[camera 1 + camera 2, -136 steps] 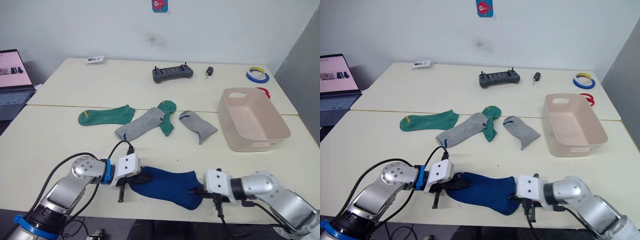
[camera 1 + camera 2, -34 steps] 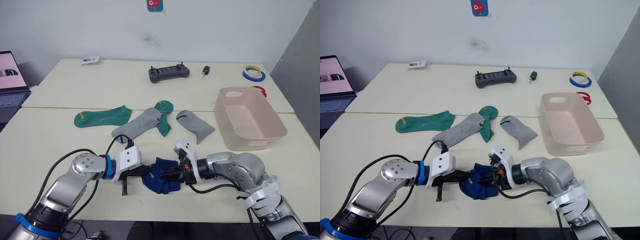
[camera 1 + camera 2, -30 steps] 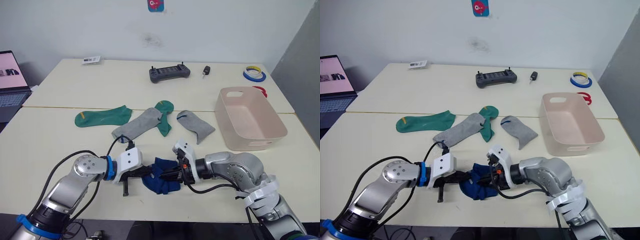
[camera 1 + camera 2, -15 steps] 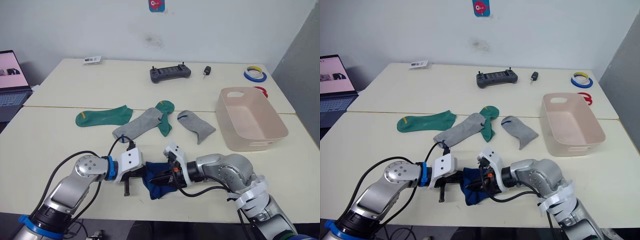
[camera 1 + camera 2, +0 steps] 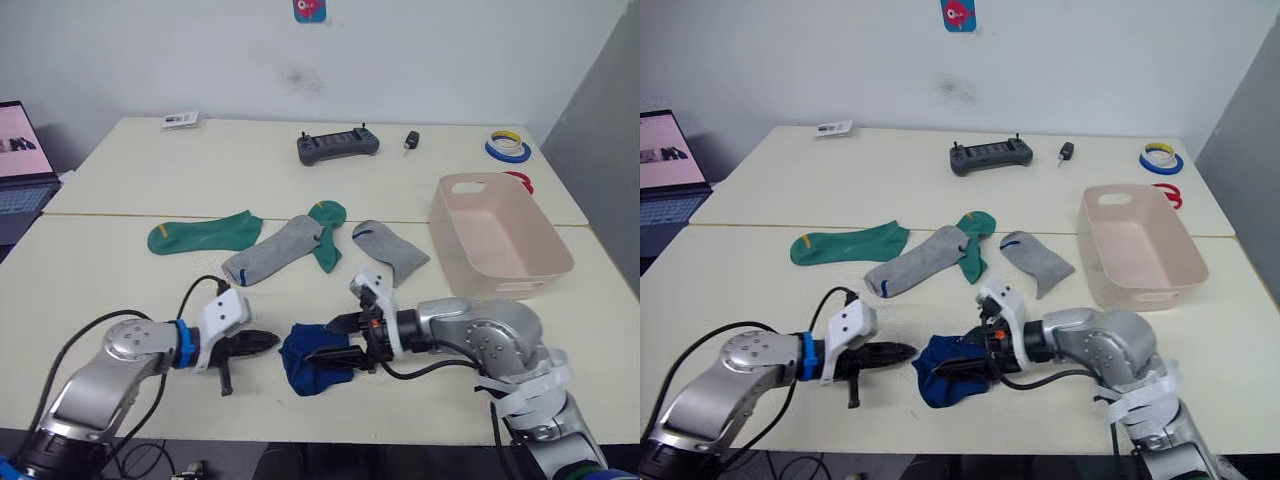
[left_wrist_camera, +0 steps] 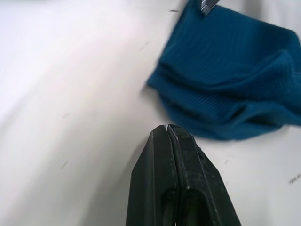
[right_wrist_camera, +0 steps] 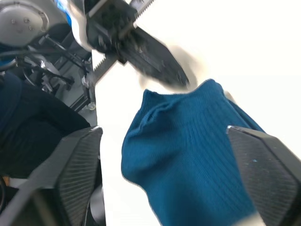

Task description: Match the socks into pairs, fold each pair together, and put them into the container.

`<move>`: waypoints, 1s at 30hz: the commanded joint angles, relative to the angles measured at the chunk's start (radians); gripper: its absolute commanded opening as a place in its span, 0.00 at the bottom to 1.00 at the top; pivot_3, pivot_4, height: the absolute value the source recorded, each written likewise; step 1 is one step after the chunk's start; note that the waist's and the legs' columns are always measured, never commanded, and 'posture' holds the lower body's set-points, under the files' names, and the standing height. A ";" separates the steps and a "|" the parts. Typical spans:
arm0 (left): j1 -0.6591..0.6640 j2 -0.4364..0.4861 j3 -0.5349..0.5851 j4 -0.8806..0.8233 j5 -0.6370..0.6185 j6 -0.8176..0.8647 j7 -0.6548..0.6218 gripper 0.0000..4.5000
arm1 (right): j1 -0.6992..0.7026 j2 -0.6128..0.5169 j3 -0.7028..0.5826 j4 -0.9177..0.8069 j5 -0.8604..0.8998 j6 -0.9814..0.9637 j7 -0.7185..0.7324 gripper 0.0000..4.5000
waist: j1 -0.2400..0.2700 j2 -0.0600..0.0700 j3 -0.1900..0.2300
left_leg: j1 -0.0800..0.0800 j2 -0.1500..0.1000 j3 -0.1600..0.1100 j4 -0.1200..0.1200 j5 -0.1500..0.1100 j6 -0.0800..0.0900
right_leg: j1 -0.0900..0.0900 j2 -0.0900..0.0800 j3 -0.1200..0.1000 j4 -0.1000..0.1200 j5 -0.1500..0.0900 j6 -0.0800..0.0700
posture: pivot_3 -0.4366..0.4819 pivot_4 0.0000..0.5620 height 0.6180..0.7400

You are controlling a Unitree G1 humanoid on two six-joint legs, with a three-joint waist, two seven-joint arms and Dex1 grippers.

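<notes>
Cream tabletops (image 5: 120, 280), two pushed together, fill the scene beneath a pale wall. At the near edge the left gripper (image 5: 268, 342) has its two black fingers pressed flat together, holding nothing, tips resting just short of the blue socks (image 5: 312, 361). The right gripper (image 5: 338, 338) reaches in from the other side with its fingers spread wide, one above and one below the bundle's near side; whether they touch the cloth is unclear. The blue socks are a royal-blue ribbed bundle, doubled over on itself into a rumpled lump with layered edges showing.

Farther back near the seam lie the other socks: a green sock (image 5: 205, 232) flat and stretched out to the left, a grey sock (image 5: 275, 250) angled beside it with a small blue mark at its cuff, a second green sock (image 5: 327, 233) partly tucked under that grey one, and another grey sock (image 5: 390, 252) to the right. Well to the right sits the container (image 5: 445, 240), a pale pink tub with slanted walls and a handle cut-out, empty.
</notes>
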 commanded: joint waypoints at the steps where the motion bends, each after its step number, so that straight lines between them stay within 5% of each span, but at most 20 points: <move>1: -0.034 0.021 0.111 -0.032 -0.094 0.050 -0.006 0.00 | 0.017 -0.049 -0.040 -0.103 0.009 -0.067 0.008 0.98 | 0.001 0.000 0.000 | 0.000 0.000 0.000 0.000 0.000 0.000 | 0.000 0.000 0.000 0.000 0.000 0.000 | 0.48 0.27 1.00; 2: -0.054 0.020 0.126 -0.041 -0.121 0.070 -0.005 0.00 | 0.025 -0.082 -0.025 -0.116 -0.021 -0.110 0.015 0.98 | 0.004 0.000 0.001 | 0.000 0.000 0.000 0.000 0.000 0.000 | 0.000 0.000 0.000 0.000 0.000 0.000 | 0.48 0.27 1.00; 7: -0.180 -0.004 0.054 -0.155 -0.204 0.144 -0.013 0.00 | 0.049 -0.174 0.064 -0.112 -0.153 -0.307 0.044 0.61 | 0.003 -0.002 0.002 | 0.000 -0.001 0.001 0.000 0.000 0.000 | 0.000 -0.001 -0.001 -0.001 0.000 0.000 | 0.48 0.27 1.00; 14: -0.279 -0.058 -0.207 -0.160 -0.095 0.073 -0.058 0.00 | 0.055 -0.191 0.225 -0.032 -0.341 -0.506 0.061 0.01 | -0.003 -0.003 0.002 | 0.000 -0.001 0.004 0.000 0.000 0.000 | 0.000 0.000 0.001 -0.001 0.000 0.000 | 0.48 0.27 1.00; 22: -0.240 0.015 -0.328 -0.020 0.067 -0.088 -0.171 0.00 | 0.056 -0.193 0.314 0.017 -0.459 -0.574 0.083 0.01 | -0.001 -0.002 0.003 | 0.000 0.000 0.003 0.000 0.000 0.000 | -0.001 0.002 0.001 -0.001 0.000 0.000 | 0.48 0.27 1.00; 30: -0.171 0.071 -0.266 -0.029 0.070 -0.112 -0.193 0.00 | 0.082 -0.232 0.263 0.000 -0.484 -0.621 0.122 0.01 | 0.001 -0.003 0.003 | 0.000 0.000 0.003 0.000 0.000 0.000 | 0.000 0.001 0.000 0.000 0.000 0.000 | 0.48 0.27 1.00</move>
